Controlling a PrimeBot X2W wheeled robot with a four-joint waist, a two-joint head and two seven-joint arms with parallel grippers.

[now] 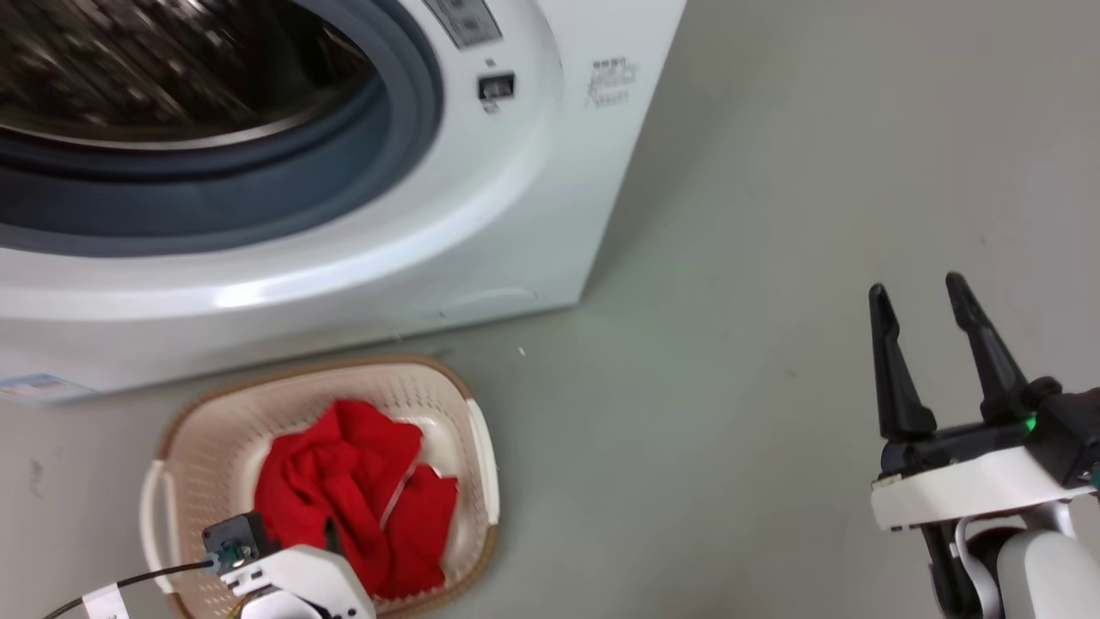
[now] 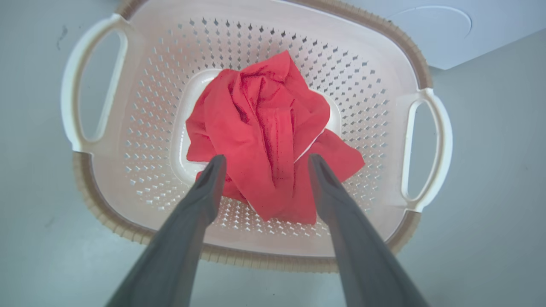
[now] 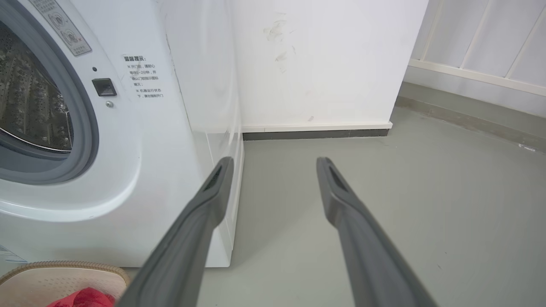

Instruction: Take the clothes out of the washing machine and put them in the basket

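Open and empty, my left tool hangs over the clothes, a crumpled red heap lying in the middle of the basket, which sits on the floor just in front of the washing machine. My right tool, well off to the right above the floor, is likewise spread and holds nothing.

Both grippers open, nothing held.
The left gripper points downward with its fingers spread. The right gripper sits lower right in the head view, fingers up and apart, pale forearm below it.
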